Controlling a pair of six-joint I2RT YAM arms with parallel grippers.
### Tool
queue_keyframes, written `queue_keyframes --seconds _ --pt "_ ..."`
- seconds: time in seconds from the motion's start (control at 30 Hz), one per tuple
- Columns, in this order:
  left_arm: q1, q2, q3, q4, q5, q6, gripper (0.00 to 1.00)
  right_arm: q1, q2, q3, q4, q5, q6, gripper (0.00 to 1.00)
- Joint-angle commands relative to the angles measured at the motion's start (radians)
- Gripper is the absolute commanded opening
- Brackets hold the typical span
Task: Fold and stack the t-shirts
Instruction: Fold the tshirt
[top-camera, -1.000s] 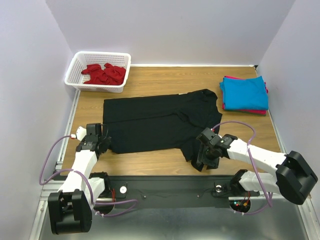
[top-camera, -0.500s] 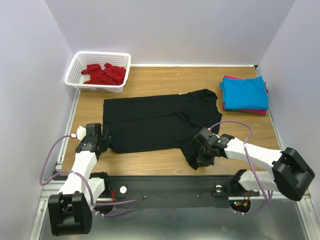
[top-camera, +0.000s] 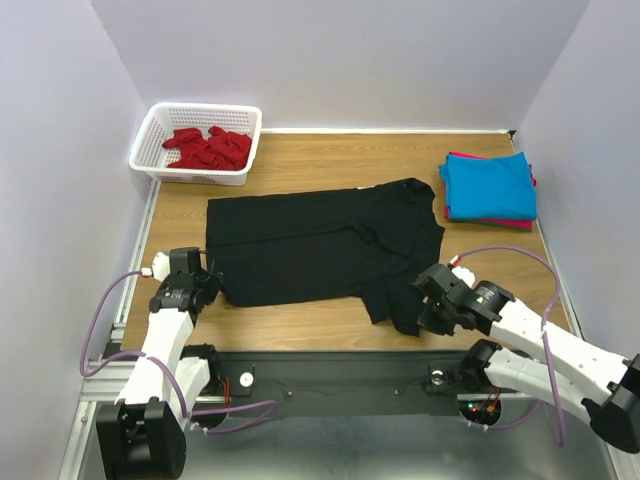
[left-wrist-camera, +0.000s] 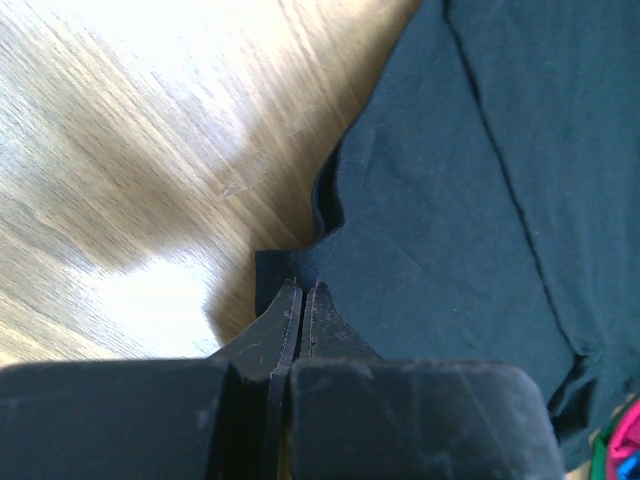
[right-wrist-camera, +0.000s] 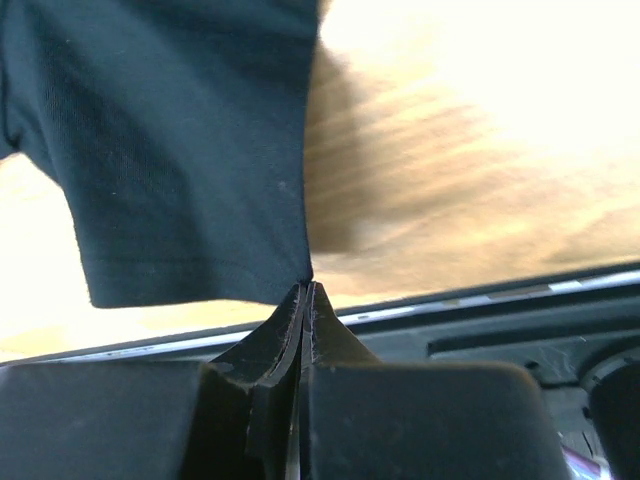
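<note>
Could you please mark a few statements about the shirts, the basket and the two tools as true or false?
1. The left tool is shut on a corner of the black t-shirt. True.
2. The white basket holds turquoise cloth. False: it holds red cloth.
3. The right tool is shut on the black t-shirt's edge. True.
4. The turquoise t-shirt lies at the left side of the table. False: it lies folded at the far right.
5. The black t-shirt sits on the turquoise t-shirt. False: it lies spread out mid-table, apart from it.
</note>
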Motion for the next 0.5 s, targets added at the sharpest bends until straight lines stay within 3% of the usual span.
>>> queue_keyframes --seconds 0.0,0.23,0.47 --pt "-0.004 -0.034 0.011 -0.044 0.018 -0.007 0.0 0.007 -0.052 0.016 -0.114 0.049 0.053 0.0" --pt "-0.002 -0.036 0.01 -0.062 0.069 -0.007 0.0 0.007 -0.119 0.07 -0.205 0.072 0.096 0.0" --pt "-0.004 -0.05 0.017 -0.061 0.06 -0.01 0.0 0.007 -0.046 0.145 -0.102 0.17 0.056 0.0"
